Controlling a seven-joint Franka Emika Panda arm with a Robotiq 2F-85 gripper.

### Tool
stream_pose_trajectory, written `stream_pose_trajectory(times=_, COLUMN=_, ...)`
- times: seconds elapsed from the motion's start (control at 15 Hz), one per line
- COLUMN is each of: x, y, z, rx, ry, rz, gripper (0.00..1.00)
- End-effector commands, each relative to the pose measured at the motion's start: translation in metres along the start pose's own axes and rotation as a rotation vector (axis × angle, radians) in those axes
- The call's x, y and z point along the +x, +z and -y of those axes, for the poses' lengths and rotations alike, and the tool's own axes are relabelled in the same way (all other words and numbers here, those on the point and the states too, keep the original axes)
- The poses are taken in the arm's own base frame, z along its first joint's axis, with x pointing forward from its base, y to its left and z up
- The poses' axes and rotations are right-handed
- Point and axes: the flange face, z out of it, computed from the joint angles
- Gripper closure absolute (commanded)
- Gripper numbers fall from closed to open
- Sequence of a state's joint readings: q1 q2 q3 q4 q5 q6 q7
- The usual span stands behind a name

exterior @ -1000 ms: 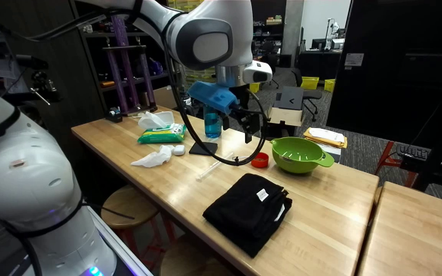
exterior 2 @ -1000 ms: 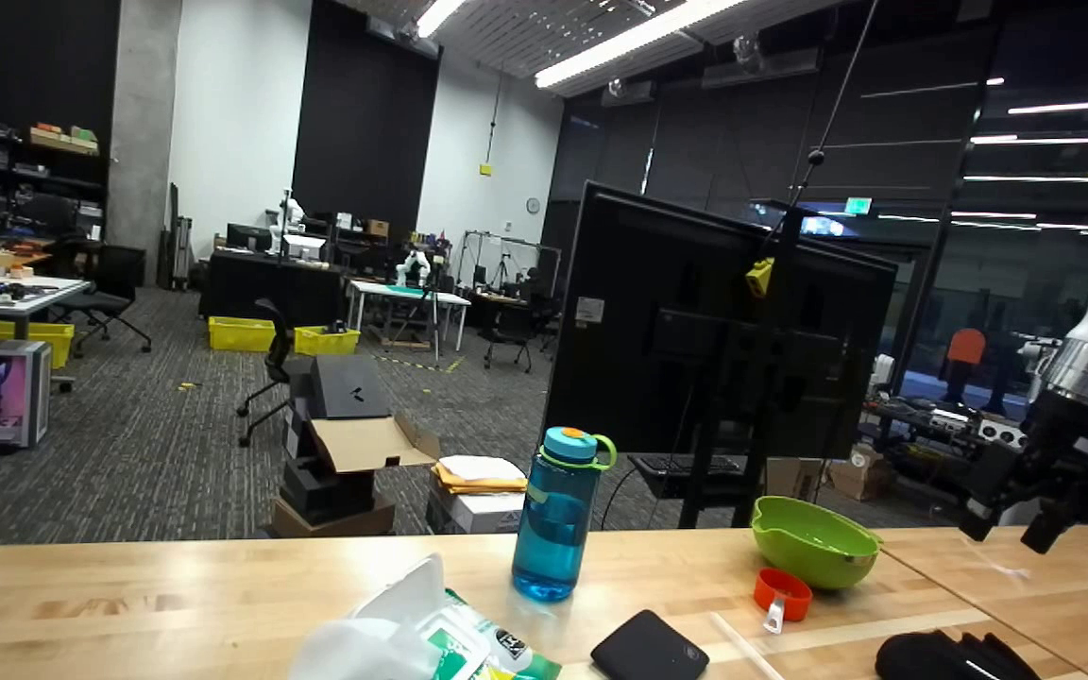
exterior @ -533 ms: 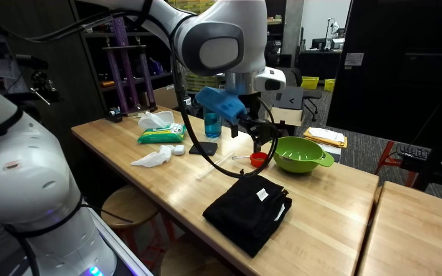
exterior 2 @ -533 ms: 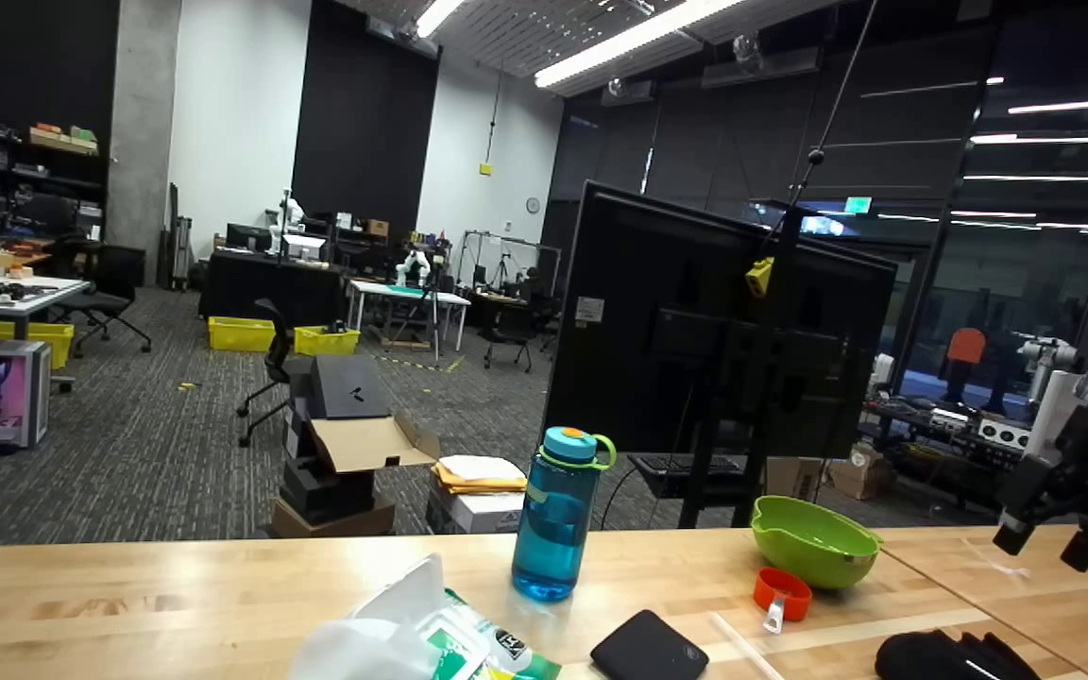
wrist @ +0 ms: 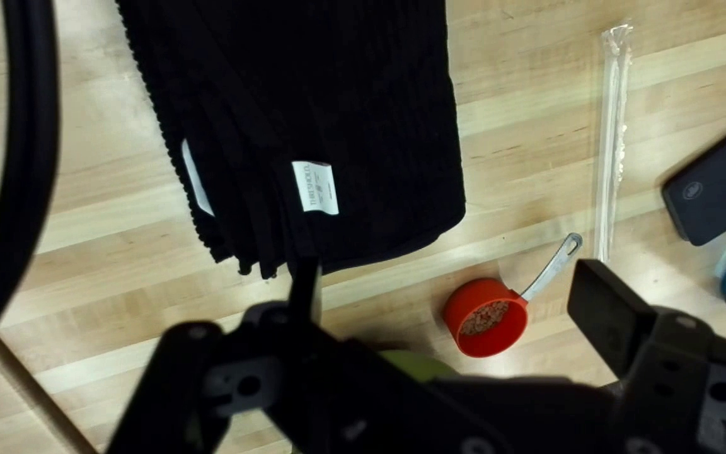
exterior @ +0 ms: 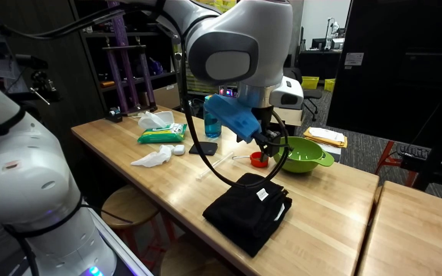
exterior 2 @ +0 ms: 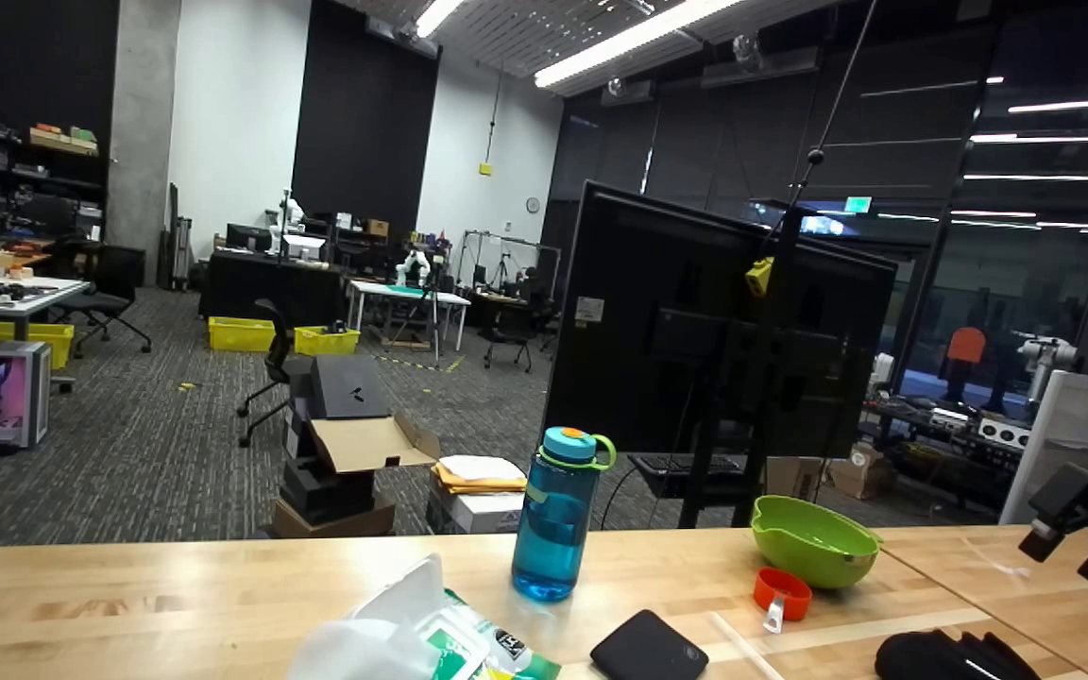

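red, the measuring cup (wrist: 473,295) shows lower right of centre in our wrist view, on the table (wrist: 527,157) beyond the parted, empty jaws' gap; we see its handle (wrist: 549,268) slant toward upper right.

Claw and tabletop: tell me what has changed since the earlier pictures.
The claw has moved rightward and lower in both exterior views, open and holding nothing; nothing was grasped or released. The red measuring cup, green bowl and folded black cloth stayed where they were.
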State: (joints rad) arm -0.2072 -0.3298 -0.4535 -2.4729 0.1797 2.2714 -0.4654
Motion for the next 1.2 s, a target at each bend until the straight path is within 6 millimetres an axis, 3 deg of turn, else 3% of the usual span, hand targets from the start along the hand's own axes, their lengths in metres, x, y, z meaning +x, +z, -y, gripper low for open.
stream_pose_trajectory(times=0.0, x=0.002, y=0.002, z=-0.019, rx=0.057, ry=-0.01, rz=0.012, gripper=0.0)
stream_pose_trajectory(times=1.13, x=-0.012, y=0.03, z=-0.094, rx=0.042, ry=0.017, rz=0.119, gripper=0.0)
